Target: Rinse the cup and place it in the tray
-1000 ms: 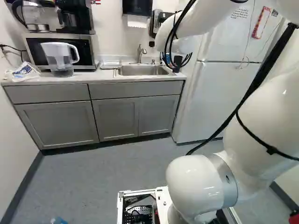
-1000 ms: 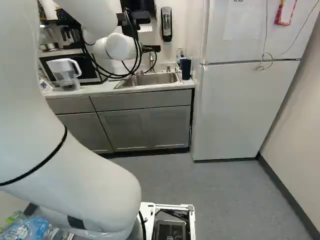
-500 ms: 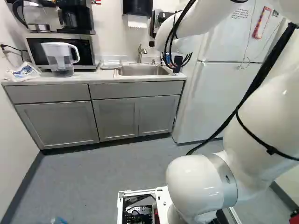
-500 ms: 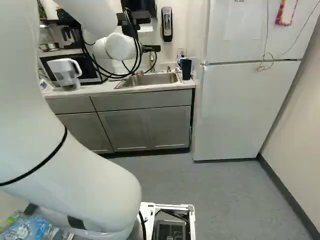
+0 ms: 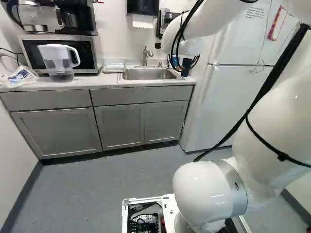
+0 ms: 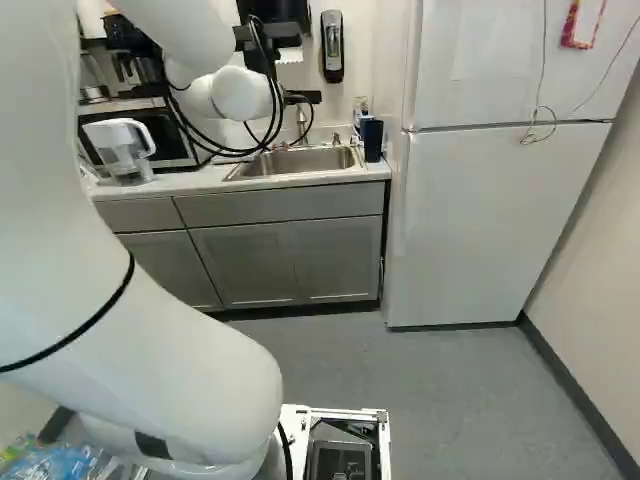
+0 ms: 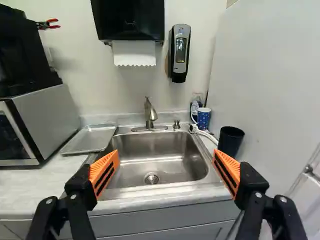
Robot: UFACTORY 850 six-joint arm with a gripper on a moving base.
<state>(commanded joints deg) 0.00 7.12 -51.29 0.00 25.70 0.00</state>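
The claw (image 7: 165, 172) is spread wide, its orange pads (image 7: 105, 172) well apart with nothing gripped, facing the sink (image 7: 150, 190). Just beside the sink, by the right edge of the worktop (image 7: 35, 185) near the fridge (image 6: 490, 220), the dark cup (image 7: 230, 142) stands upright. I take it for the one meant, though a patterned blue mug (image 7: 203, 118) stands behind it, nearer the back right corner. The step in hand looks to be reaching for the cup: shift towards that edge, line up one finger on each side of its wall, and close gently. Room looks tight on the fridge side, and a finger could snag the white hose-like thing (image 7: 207, 135) next to the cup. Lift clear before swinging to the tap (image 7: 150, 115). The metal tray (image 7: 91, 138) lies at the sink's left, towards the worktop's back edge, by the microwave (image 7: 50, 122)
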